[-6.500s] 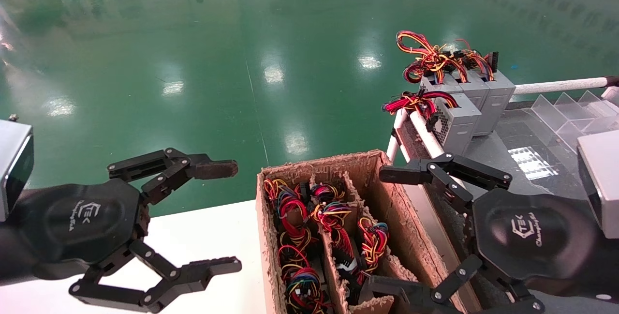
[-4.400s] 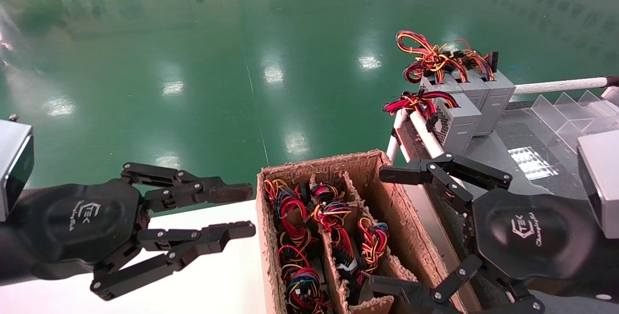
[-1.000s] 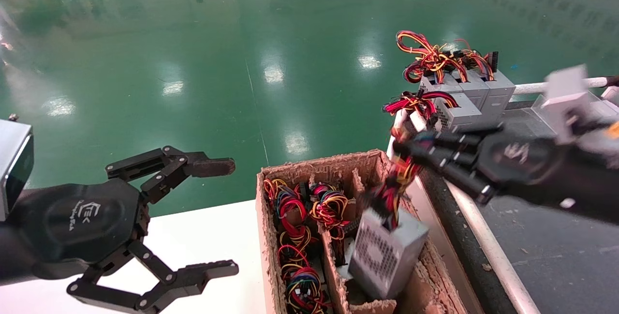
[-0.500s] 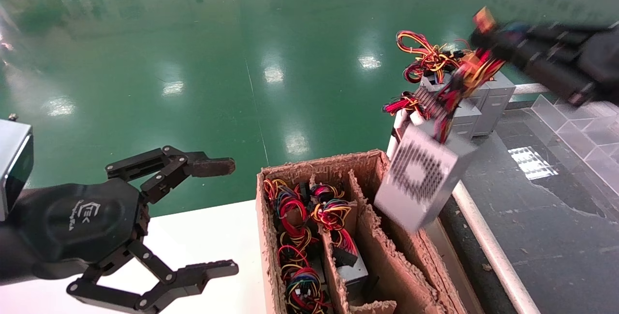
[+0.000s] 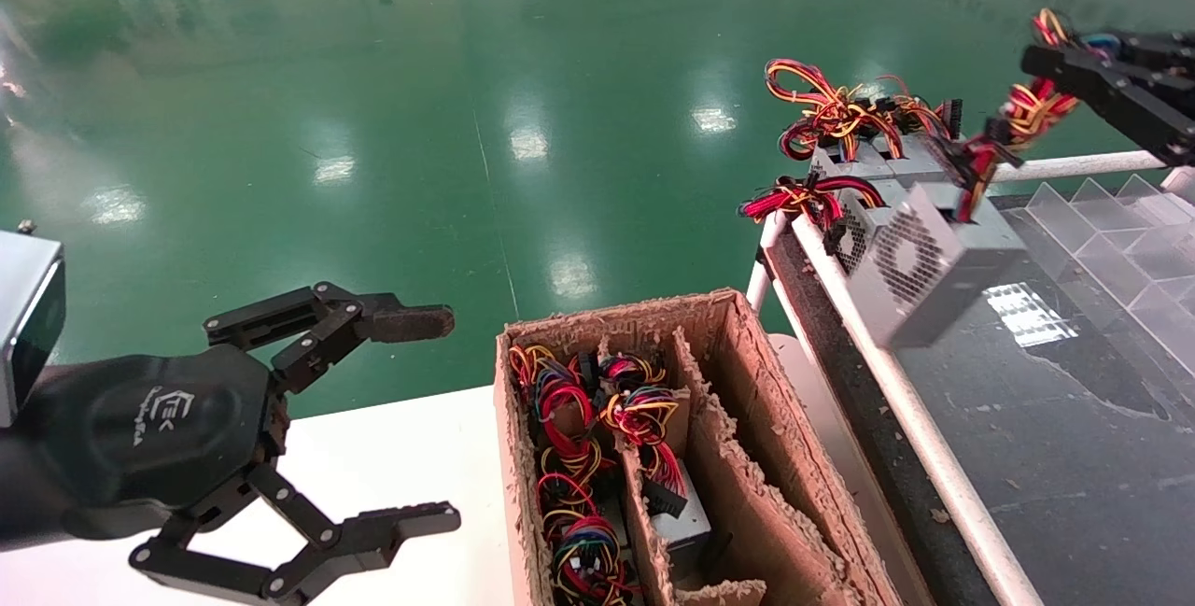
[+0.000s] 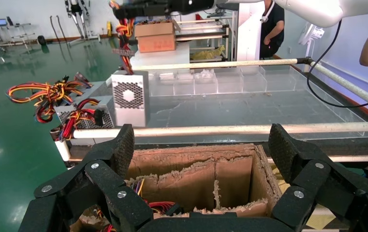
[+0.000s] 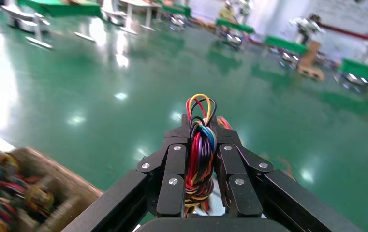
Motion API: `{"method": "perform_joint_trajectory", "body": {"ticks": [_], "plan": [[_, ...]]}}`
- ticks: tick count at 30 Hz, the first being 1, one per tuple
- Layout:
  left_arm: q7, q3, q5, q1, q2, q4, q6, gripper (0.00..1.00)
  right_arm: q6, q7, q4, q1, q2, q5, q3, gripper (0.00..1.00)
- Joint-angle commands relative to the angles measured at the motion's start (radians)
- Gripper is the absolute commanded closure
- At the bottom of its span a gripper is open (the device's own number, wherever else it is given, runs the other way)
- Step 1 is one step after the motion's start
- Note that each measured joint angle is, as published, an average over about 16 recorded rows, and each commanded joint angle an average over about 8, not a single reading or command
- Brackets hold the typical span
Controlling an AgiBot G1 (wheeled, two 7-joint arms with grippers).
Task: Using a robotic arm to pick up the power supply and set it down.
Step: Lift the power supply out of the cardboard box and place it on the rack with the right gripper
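The power supply (image 5: pixel 934 265), a small grey metal box with a round fan grille, hangs tilted in the air above the dark table (image 5: pixel 1055 457). My right gripper (image 5: pixel 1055 64) is at the upper right, shut on its bundle of red, yellow and black wires (image 5: pixel 1027 111). In the right wrist view the wire bundle (image 7: pixel 198 159) is clamped between the fingers of the right gripper (image 7: pixel 200 126). The left wrist view shows the power supply (image 6: pixel 129 99) dangling beyond the rail. My left gripper (image 5: pixel 429 419) stays open at the lower left, over the white table, holding nothing.
A brown cardboard box (image 5: pixel 747 345) with dividers holds more wired units. Several grey power supplies (image 5: pixel 920 176) stand at the dark table's far corner. A white pipe rail (image 5: pixel 896 382) edges that table. Clear plastic dividers (image 5: pixel 1120 214) lie at its right.
My right gripper has drawn the power supply up out of the cardboard box by its wires and carried it right and farther away, over the dark table. The left arm has stayed put.
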Motion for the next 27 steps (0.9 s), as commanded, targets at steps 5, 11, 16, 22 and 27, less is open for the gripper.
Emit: {"method": "perform_joint_trajectory", "body": {"ticks": [5,11,16,22,27], "plan": [[0.000,0.000,0.000,0.000,0.000,0.000,0.000,0.00,0.026,-0.067,-0.125,0.050,-0.013,-0.062,-0.019,1.00],[0.000,0.000,0.000,0.000,0.000,0.000,0.000,0.00,0.043,-0.130,-0.244,0.115,-0.041,-0.125,-0.047,1.00],[0.000,0.000,0.000,0.000,0.000,0.000,0.000,0.00,0.060,-0.168,-0.323,0.182,-0.078,-0.182,-0.078,1.00],[0.000,0.000,0.000,0.000,0.000,0.000,0.000,0.00,0.083,-0.219,-0.404,0.255,-0.135,-0.227,-0.103,1.00],[0.000,0.000,0.000,0.000,0.000,0.000,0.000,0.00,0.113,-0.259,-0.473,0.302,-0.196,-0.254,-0.119,1.00]]}}
